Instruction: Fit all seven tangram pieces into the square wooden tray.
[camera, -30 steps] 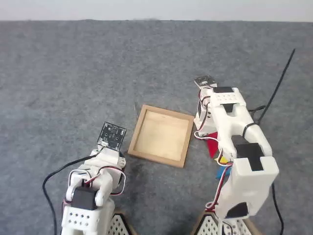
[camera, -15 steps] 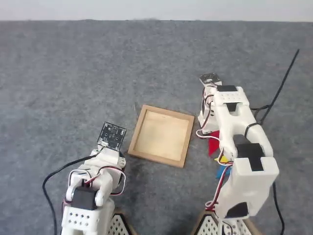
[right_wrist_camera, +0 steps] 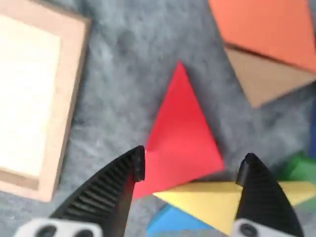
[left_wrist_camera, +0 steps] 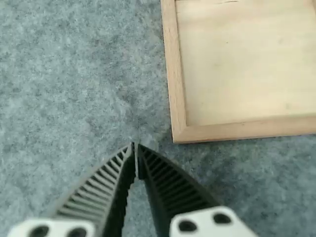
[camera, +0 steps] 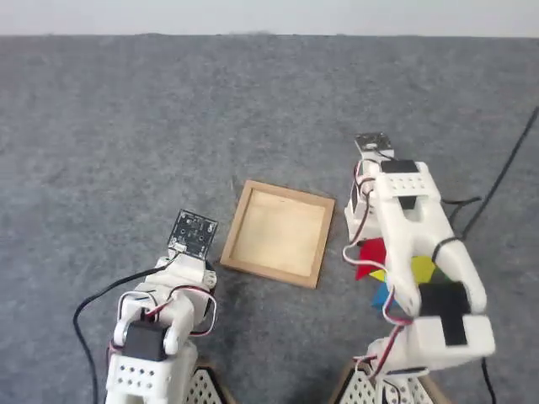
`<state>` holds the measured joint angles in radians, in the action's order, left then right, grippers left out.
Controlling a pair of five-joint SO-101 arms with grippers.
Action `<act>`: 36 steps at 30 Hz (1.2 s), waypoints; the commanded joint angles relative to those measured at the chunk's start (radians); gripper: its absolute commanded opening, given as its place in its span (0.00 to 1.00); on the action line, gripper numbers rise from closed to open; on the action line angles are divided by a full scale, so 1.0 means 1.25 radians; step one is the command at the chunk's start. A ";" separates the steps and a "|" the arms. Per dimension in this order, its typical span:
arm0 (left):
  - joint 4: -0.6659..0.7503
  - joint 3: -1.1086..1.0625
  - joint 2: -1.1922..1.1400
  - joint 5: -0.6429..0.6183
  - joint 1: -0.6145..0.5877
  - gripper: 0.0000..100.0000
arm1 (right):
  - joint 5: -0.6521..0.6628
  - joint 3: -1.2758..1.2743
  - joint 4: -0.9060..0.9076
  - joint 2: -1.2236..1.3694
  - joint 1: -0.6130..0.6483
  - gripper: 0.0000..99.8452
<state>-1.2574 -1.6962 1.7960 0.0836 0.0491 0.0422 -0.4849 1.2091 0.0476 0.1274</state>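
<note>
Tray [camera: 237, 222] of pale wood lay between your arms, your left gripper [left_wrist_camera: 134, 148] closed just beside its corner, your right gripper [right_wrist_camera: 193, 162] spread wide over a red triangle [right_wrist_camera: 182, 133] touching a yellow piece [right_wrist_camera: 200, 197].

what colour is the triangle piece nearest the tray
Red triangle, clearest in the right wrist view.

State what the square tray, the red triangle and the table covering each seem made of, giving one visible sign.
The tray looks like pale bare wood: faint grain, matte. The red triangle is smooth, evenly coloured, matte; painted wood or plastic, unclear. The table covering looks like grey felt or carpet: fuzzy, mottled fibres.
</note>
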 commanded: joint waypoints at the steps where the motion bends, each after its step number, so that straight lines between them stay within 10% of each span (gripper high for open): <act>1: -0.004 0.009 0.017 -0.004 -0.004 0.01 | -0.044 -0.032 0.008 -0.098 -0.009 0.28; 20: -0.004 0.009 0.017 -0.004 -0.004 0.01 | -0.042 -0.009 -0.057 0.120 -0.002 0.27; 28: -0.004 0.009 0.017 -0.004 -0.004 0.01 | -0.041 0.048 -0.051 0.118 -0.002 0.00; 36: -0.004 0.009 0.017 -0.004 -0.004 0.01 | -0.041 0.048 -0.018 -0.014 0.010 0.01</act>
<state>-1.2574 -1.6962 1.7960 0.0836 0.0491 -0.0038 -0.4542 1.1446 0.1718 0.1181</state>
